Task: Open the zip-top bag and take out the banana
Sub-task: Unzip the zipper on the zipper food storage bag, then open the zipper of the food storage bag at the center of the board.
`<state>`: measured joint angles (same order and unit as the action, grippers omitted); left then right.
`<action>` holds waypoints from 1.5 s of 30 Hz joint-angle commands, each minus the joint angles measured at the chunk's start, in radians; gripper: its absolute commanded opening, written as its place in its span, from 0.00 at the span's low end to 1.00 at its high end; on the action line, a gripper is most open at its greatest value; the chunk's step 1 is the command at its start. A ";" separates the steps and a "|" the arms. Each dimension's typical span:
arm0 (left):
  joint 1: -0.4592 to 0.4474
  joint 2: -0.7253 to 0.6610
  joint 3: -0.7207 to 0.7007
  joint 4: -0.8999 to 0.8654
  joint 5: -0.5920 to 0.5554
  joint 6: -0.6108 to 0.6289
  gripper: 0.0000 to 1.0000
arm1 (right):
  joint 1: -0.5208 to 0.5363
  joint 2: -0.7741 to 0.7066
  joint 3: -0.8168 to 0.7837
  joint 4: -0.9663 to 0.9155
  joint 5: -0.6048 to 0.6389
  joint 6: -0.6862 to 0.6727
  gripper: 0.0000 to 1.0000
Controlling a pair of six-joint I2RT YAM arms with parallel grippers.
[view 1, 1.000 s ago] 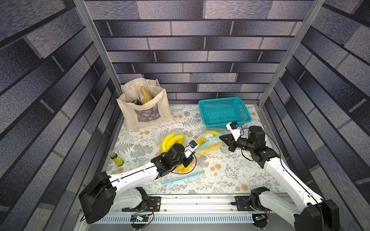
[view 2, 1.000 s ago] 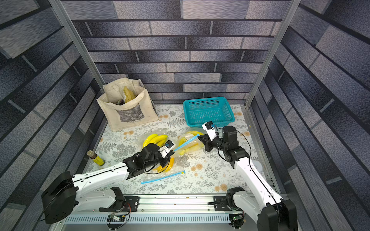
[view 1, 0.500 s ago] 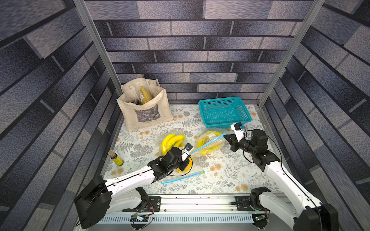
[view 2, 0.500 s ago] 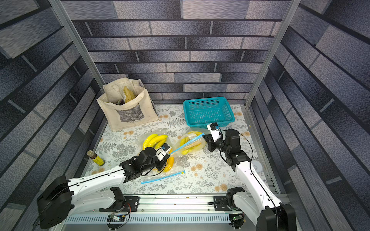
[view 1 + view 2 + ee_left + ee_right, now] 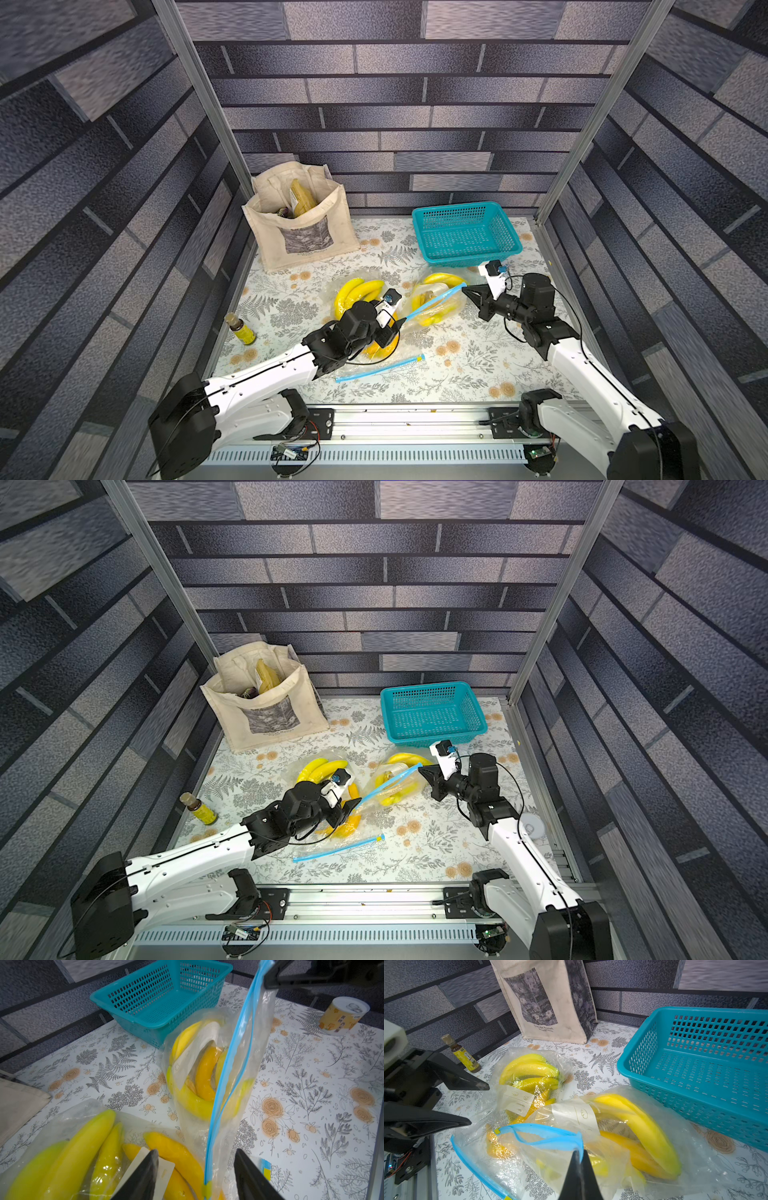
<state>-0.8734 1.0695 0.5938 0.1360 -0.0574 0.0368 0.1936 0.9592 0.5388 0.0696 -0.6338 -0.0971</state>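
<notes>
- Zip-top bag (image 5: 245, 1093) is lying mid-tabletop (image 5: 457, 365), with its blue zip strip (image 5: 234, 1043) rising off the surface between the two arms.
- Left gripper (image 5: 196, 1151) is sitting at the strip's near end, jaws apart. The yellow end tab (image 5: 206, 1188) is hanging between them with nothing gripping it.
- Right gripper (image 5: 579, 1152) is clamping the strip's far end, jaws together on it, holding that corner up.
- Bananas (image 5: 643, 1126) are resting inside the bag, down on the tabletop. In the right wrist view the mouth is looking partly parted.
- Handling call: the film is looking thin, limp and slick, so it's likely sagging and sliding once released.
- The bananas are looking stiff, light and curved. I'd be pinching one mid-body through the mouth while the right gripper is holding the lip.
- Further back, a second bag of bananas (image 5: 527, 1076) is lying just beside, partly under the left arm.
- Teal basket (image 5: 465, 237) and tote (image 5: 299, 232) are standing at the rear.
- Versus a second ago: the left gripper was pinched on the strip and is now letting go.
- The right gripper is staying clamped, and the strip is still stretching between the arms.
</notes>
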 commanded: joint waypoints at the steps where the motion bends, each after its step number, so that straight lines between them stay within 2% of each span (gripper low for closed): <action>1: 0.036 0.046 0.066 0.048 0.061 0.006 0.61 | -0.004 -0.016 -0.012 0.053 -0.054 0.013 0.00; 6: 0.056 0.203 0.132 0.038 0.151 0.001 0.58 | -0.004 -0.040 -0.020 0.055 -0.055 0.012 0.00; 12: 0.064 0.304 0.165 0.075 0.198 0.002 0.57 | -0.004 -0.048 -0.022 0.052 -0.059 0.011 0.00; 16: 0.066 0.308 0.167 0.090 0.224 -0.003 0.57 | -0.004 -0.044 -0.020 0.048 -0.054 0.009 0.00; 45: 0.105 0.339 0.170 0.115 0.203 -0.015 0.55 | -0.005 -0.040 -0.016 0.047 -0.065 0.006 0.00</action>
<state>-0.7765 1.4067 0.7418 0.2256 0.1467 0.0360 0.1936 0.9234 0.5297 0.0948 -0.6823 -0.0933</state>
